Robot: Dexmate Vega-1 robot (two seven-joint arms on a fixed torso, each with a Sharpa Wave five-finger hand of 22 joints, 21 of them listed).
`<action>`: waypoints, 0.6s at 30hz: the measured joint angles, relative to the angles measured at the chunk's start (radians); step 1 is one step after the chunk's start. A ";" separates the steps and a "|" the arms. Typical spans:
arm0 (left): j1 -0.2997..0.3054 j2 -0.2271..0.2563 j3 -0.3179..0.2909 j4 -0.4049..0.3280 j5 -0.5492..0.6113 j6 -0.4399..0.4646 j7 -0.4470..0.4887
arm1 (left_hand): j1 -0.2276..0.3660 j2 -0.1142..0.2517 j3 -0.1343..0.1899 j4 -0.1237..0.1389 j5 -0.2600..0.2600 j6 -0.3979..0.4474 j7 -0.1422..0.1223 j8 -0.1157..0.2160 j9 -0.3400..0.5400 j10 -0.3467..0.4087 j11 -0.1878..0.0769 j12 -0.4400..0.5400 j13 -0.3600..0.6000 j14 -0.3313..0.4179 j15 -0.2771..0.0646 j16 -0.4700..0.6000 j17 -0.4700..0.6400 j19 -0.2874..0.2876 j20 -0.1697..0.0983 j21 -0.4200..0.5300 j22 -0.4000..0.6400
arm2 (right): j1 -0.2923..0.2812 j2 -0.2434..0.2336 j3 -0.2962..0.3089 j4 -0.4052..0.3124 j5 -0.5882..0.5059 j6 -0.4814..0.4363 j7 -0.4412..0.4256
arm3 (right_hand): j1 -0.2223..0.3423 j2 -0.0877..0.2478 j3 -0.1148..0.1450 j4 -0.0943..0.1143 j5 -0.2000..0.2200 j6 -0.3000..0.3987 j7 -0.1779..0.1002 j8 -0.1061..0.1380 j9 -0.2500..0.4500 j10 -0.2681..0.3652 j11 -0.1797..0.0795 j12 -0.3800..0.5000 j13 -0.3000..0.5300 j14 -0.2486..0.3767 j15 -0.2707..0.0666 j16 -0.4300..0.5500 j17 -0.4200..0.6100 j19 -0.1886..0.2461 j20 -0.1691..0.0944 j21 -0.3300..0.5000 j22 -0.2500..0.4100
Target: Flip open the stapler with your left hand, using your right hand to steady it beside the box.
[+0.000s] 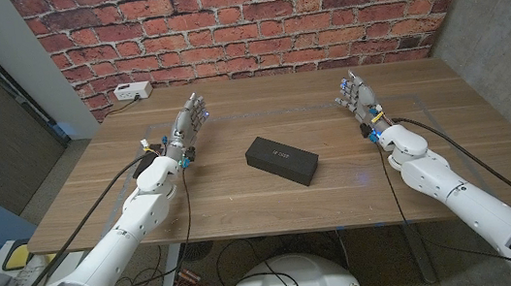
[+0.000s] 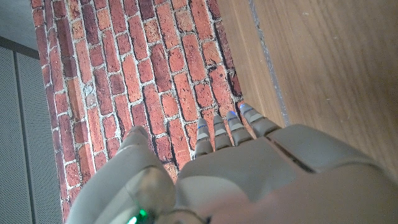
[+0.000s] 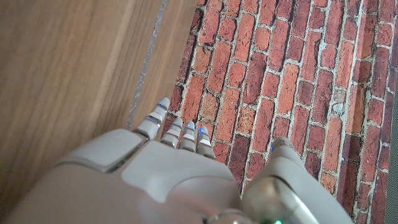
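A black oblong box [image 1: 282, 159] lies at the middle of the wooden table [image 1: 243, 203], set at a slant. No stapler is visible beside it. My left hand [image 1: 187, 124] stands to the box's left, well apart from it, fingers straight and apart, holding nothing. My right hand [image 1: 357, 94] stands to the box's right, also apart from it, fingers spread and empty. In the left wrist view the palm side of my left hand [image 2: 249, 168] shows, fingers pointing at the brick wall. The right wrist view shows the palm side of my right hand [image 3: 161, 174] the same way.
A brick wall [image 1: 240, 18] runs behind the table's far edge. A small white device [image 1: 133, 92] with a cable sits at the far left corner. Cables trail along both forearms. Bare wood lies all around the box.
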 measured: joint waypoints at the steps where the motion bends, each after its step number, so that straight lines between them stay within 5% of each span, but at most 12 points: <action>1: 0.000 0.000 0.000 0.001 -0.002 0.000 -0.002 | 0.000 0.000 0.000 0.000 0.000 0.000 0.000 0.000 0.000 0.000 0.000 0.000 0.000 0.000 0.000 0.000 0.000 0.000 0.000 0.000 0.000 | 0.000 0.000 0.000 0.000 0.000 -0.001 0.000 | 0.000 0.000 0.000 0.000 0.000 0.000 0.000 0.000 0.000 0.000 0.000 0.000 0.000 0.000 0.000 0.000 0.000 0.000 0.000 0.000 0.000; 18: -0.003 -0.006 -0.006 0.039 -0.011 -0.037 -0.034 | 0.005 0.005 0.004 -0.004 0.000 0.004 -0.004 0.000 0.000 0.006 -0.006 0.000 0.000 0.000 0.000 0.000 0.000 0.000 0.000 0.000 0.000 | -0.008 -0.007 -0.009 -0.028 -0.007 -0.024 -0.015 | 0.000 0.000 0.000 0.000 0.000 0.004 -0.004 0.000 0.000 0.000 0.000 0.000 -0.004 0.004 -0.004 0.000 -0.003 0.000 0.000 0.000 0.000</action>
